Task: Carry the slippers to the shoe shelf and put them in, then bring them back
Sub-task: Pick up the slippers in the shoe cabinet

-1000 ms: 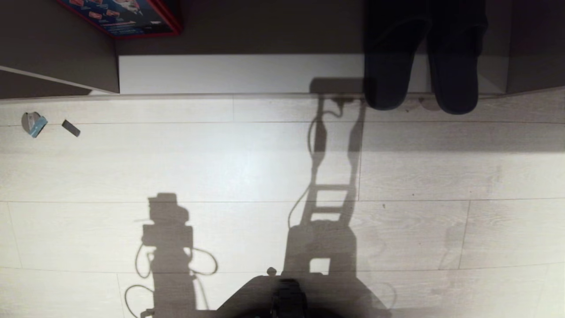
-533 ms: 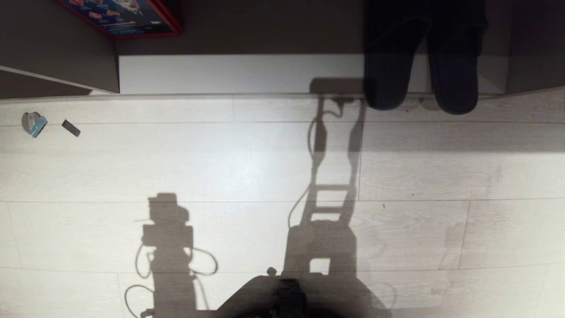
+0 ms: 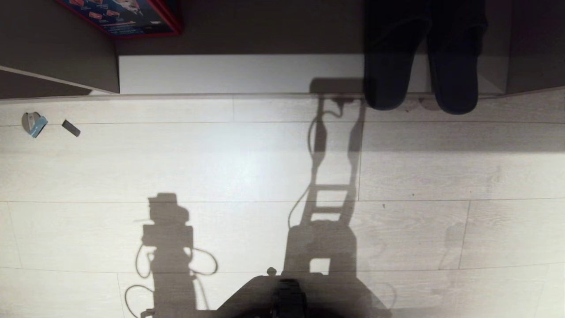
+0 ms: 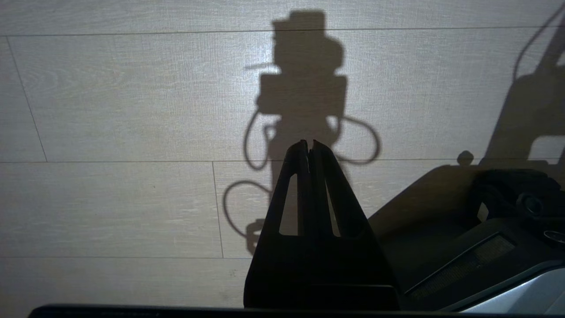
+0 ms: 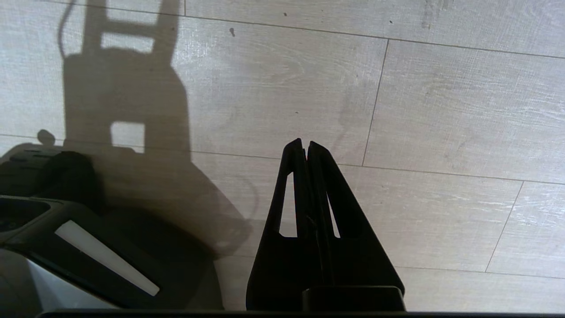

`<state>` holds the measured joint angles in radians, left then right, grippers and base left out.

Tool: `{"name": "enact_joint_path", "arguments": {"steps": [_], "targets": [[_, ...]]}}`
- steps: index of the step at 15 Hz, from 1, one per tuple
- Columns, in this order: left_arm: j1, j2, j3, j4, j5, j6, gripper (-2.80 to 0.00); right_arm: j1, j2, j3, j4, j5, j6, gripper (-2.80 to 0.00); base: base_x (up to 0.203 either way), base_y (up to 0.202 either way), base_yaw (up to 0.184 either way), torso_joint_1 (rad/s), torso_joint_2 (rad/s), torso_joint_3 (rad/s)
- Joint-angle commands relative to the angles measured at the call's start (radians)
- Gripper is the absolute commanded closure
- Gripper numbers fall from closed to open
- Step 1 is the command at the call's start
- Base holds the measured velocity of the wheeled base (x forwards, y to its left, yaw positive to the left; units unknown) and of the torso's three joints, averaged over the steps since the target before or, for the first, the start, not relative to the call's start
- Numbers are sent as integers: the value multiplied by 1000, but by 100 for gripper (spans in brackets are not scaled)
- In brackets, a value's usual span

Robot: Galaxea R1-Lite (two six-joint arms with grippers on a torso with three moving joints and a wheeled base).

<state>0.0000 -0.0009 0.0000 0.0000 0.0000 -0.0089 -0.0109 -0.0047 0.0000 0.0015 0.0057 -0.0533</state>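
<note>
Slippers are seen far ahead, at the right of the head view, lying side by side with their long axes running straight away from the robot. Toes point into the shoe shelf; heels overhang the pale base board onto the floor. The pair is thus already in the cubby, on its right portion.

Left gripper is held well above bare floor planks, fingers pressed together, nothing between them. Right gripper is likewise pressed shut and empty, over planks beside the robot's base. Neither arm appears in the head view; only shadows are cast on the floor.

Slippers lie forward and to the right, well apart from both grippers; the right arm is judged the nearer. Approach along the heel ends is judged likely. A red-edged box and small scraps are noted far left.
</note>
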Motion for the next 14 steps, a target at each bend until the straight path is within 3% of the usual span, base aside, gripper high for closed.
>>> {"name": "enact_joint_path", "arguments": {"steps": [1,4,6,10,14], "targets": [[0,1,0,-2,0,0,0,0,5,0,0,0,1,0,0,0,0,0,0,0],[0,1,0,0,0,0,0,2,4,-10,-1,4,-27,0,0,0,0,0,0,0],[0,1,0,0,0,0,0,7,48,-98,22,31,-30,0,0,0,0,0,0,0],[0,1,0,-2,0,0,0,10,390,-360,24,77,-36,0,0,0,0,0,0,0],[0,1,0,0,0,0,0,13,810,-585,-63,164,-82,0,0,0,0,0,0,0]]}}
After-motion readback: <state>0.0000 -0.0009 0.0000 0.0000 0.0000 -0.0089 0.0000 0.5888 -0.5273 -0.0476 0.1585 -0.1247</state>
